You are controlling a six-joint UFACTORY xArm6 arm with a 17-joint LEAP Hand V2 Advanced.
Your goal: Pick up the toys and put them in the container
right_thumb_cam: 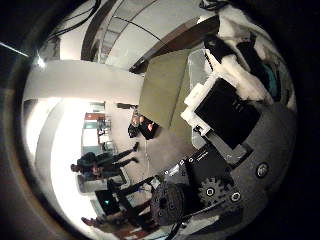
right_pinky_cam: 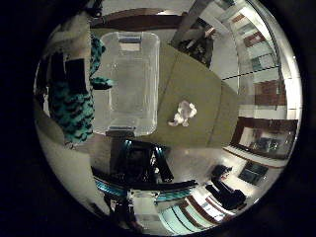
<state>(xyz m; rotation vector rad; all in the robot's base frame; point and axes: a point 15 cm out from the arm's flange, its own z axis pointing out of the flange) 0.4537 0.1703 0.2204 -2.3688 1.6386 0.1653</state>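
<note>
- The hand [right_pinky_cam: 69, 84] shows in the little finger side view as white and black parts, raised well above the table, with its palm looking down on the table top.
- Its fingers [right_pinky_cam: 74, 106] are curled around a teal and black striped plush toy [right_pinky_cam: 73, 111], which is clamped against the hand and hangs clear of the table.
- A stub of the teal toy sticks out sideways over the near edge of the container [right_pinky_cam: 129, 81].
- The container is a clear plastic bin with a rim and handles at both short ends; it stands on the olive green table [right_pinky_cam: 197, 89] and nothing can be seen lying inside it.
- The held toy hangs just beside the bin, overlapping one long side in the view, not yet inside it.
- A small white plush toy [right_pinky_cam: 183, 113] lies on the table beside the bin's other long side, apart from the bin and untouched by the hand.
- In the thumb side view, the hand's white and black parts and a geared piece [right_thumb_cam: 212, 190] fill one side, with a little teal showing between them.
- Past them, the table's green top is seen at an angle, with a light floor [right_thumb_cam: 165, 145] beyond it.
</note>
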